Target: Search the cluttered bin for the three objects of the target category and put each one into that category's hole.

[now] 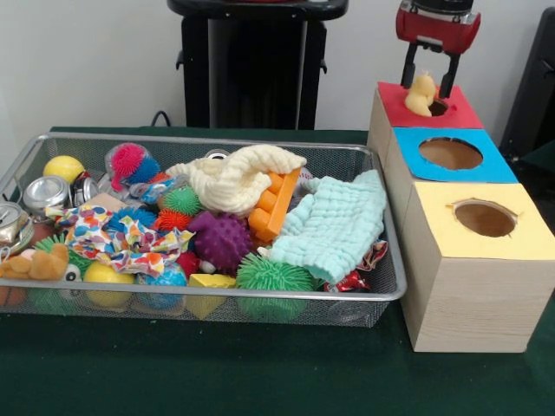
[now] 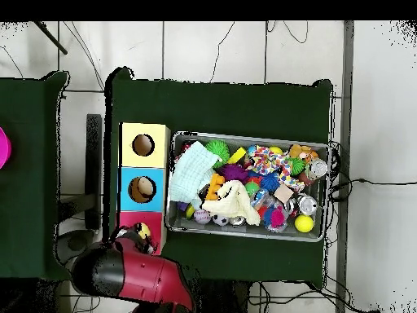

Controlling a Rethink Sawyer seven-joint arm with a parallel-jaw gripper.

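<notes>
At upper right of the front view, the tool [image 1: 431, 88] has the pale yellow plush [image 1: 421, 94] between open fingers, ungripped, at the red-topped hole [image 1: 440, 107]. It rests at the opening's edge, already released.

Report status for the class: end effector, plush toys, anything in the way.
End effector open around pale yellow plush duck, at red box's hole. Orange-tan plush in wire-mesh bin, left end. Tiger not spotted. Nothing in the way.
</notes>
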